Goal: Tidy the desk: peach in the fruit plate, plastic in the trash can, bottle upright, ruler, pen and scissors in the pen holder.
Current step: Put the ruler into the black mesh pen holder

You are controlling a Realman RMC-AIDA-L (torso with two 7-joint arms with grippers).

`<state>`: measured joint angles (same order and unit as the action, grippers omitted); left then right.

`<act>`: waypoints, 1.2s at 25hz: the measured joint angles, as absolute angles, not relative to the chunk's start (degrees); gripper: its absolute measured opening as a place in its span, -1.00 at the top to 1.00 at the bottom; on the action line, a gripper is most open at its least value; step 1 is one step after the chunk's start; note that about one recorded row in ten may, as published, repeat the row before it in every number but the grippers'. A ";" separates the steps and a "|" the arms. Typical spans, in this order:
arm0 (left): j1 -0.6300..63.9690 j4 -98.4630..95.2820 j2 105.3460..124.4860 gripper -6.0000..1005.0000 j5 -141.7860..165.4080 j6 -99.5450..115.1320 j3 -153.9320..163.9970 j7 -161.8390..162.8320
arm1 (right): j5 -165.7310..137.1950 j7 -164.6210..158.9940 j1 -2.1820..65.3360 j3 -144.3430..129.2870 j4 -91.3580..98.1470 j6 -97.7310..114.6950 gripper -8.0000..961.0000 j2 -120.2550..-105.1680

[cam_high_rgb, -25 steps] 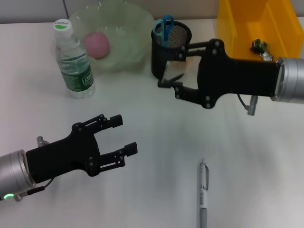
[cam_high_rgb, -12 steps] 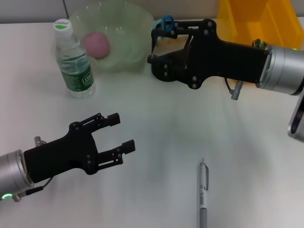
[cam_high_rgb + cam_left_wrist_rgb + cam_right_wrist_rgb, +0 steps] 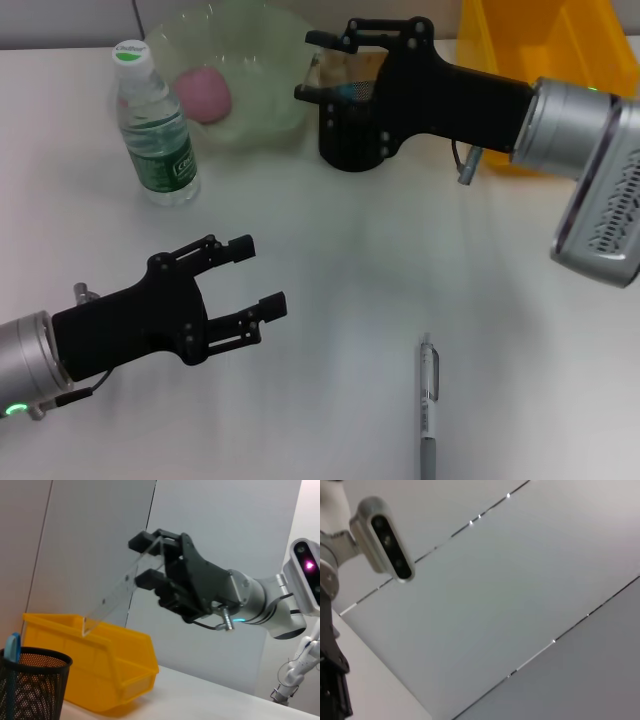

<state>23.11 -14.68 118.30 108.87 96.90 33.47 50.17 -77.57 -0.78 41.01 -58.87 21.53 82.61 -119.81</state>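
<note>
My right gripper is shut on a clear ruler, which slants down from its fingers toward the black mesh pen holder. In the left wrist view the right gripper hangs above and beside the pen holder, the ruler's lower end still above the rim. Blue scissors stand in the holder. The peach lies in the green fruit plate. The bottle stands upright. A pen lies on the table near the front. My left gripper is open and empty at the front left. The plastic is hidden.
The yellow bin sits at the back right, partly behind my right arm, and also shows as the yellow bin behind the holder. The right wrist view shows only a wall, some table and my left arm with its wrist camera.
My right gripper has swung left and toward the back with the ruler, from beside the pen holder to above it. The left arm has barely moved.
</note>
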 joint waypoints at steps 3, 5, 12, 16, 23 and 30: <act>23.30 -14.68 118.35 -0.59 109.05 96.97 33.57 50.10 | -77.52 -0.41 41.94 -58.94 20.54 81.31 0.20 -119.86; 23.35 -14.68 118.39 -0.59 109.23 96.99 33.62 50.01 | -77.51 -0.16 42.46 -58.96 19.97 80.47 0.20 -119.88; 23.38 -14.68 118.39 -0.59 109.34 97.03 33.67 49.89 | -77.51 0.30 45.06 -59.57 17.12 76.67 0.20 -119.89; 23.38 -14.76 118.34 -0.59 109.43 97.04 33.66 49.83 | -77.36 0.33 47.48 -59.59 14.57 72.61 0.20 -119.89; 23.37 -14.85 118.23 -0.59 109.43 97.07 33.66 49.83 | -76.09 0.45 50.10 -59.59 11.62 69.29 0.20 -119.89; 23.36 -14.86 118.18 -0.58 109.43 97.30 33.66 49.83 | -75.52 0.49 50.40 -59.59 11.05 69.08 0.20 -119.88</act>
